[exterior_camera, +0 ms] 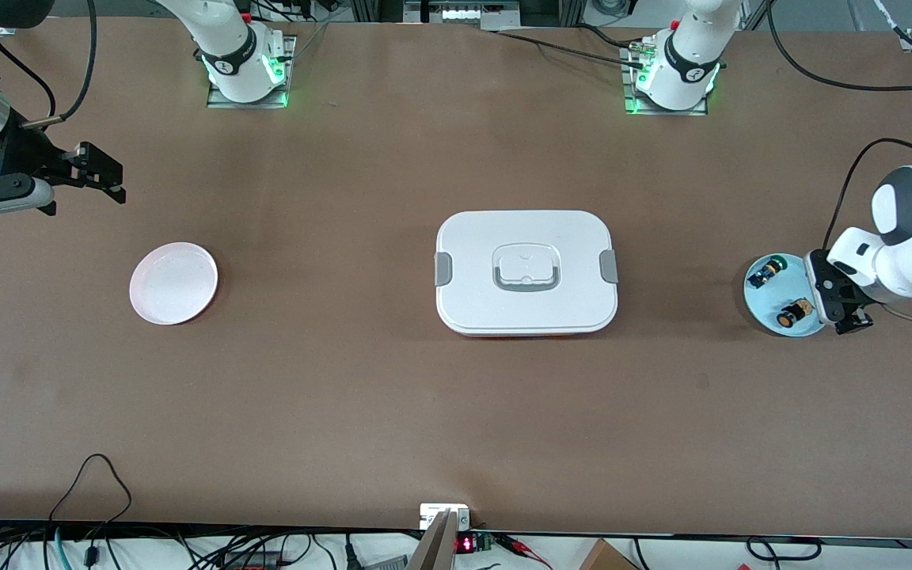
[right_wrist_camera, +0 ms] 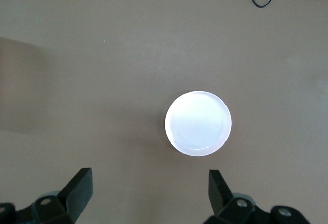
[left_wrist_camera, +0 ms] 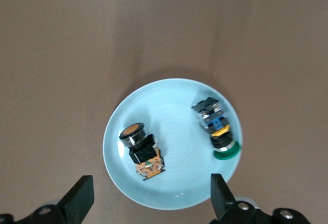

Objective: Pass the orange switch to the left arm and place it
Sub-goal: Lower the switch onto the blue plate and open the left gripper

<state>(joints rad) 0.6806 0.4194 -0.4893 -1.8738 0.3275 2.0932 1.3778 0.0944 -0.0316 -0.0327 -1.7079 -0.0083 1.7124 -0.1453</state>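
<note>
In the front view, the box sits closed in the middle of the brown counter, its grey clips facing the two ends. Toward the right arm's end lies a pink plate, bare on its face. Toward the left arm's end lies a blue plate carrying two small parts: the orange switch, nearer the camera, and a blue switch just beside it, the two apart. The left gripper hangs over the edge of the blue plate, close to the orange switch. The right gripper waits in the air over the counter at its own end, off to the side of the pink plate. In the left wrist view, the blue plate fills the middle, with the orange switch lying on its side, black-rimmed orange cap and metal ring at one end and black and orange body at the other; the blue switch, with a green cap, lies apart from it near the plate's rim. The left gripper is released, its fingers spread wide and holding nothing. In the right wrist view, the pink plate lies alone on the counter below the right gripper, which is likewise released, its fingers wide apart.
</note>
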